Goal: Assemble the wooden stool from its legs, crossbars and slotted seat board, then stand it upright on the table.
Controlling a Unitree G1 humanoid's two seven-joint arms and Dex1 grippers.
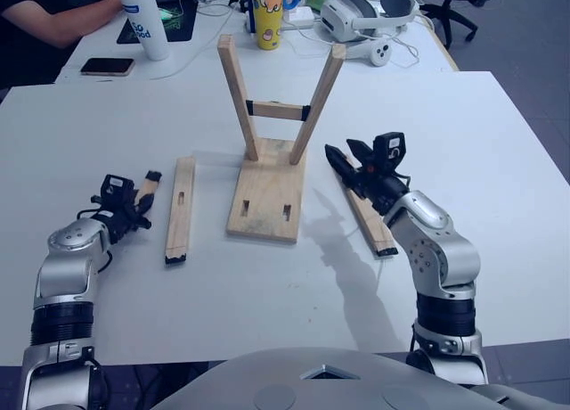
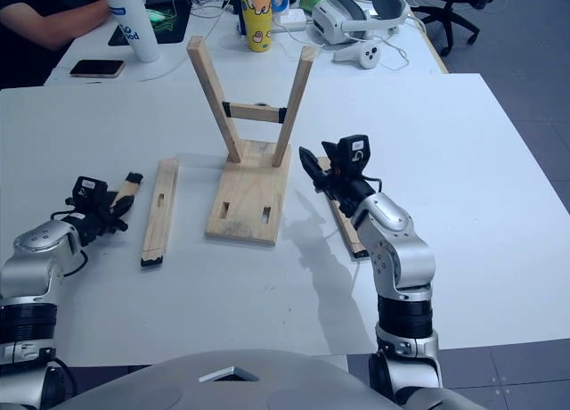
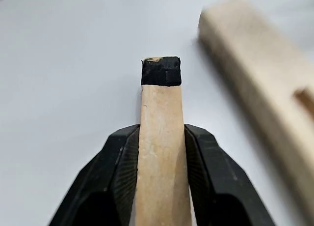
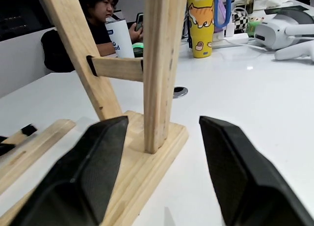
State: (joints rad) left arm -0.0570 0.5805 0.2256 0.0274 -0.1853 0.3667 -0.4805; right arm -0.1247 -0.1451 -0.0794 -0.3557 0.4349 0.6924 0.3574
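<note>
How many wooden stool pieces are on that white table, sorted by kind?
Seat board: 1
Legs: 4, two standing in the board, two lying loose beside it
Crossbars: 2, one joining the standing legs, one gripped in the left end effector
Total: 7

Left arm [image 1: 64, 269]: we see a silver rounded shell, black ribbed band.
Right arm [image 1: 441, 254]: likewise silver over black.
Left pincer [image 1: 137, 209]: black, ridged pads.
Right pincer [image 1: 339, 148]: black, tapered.
</note>
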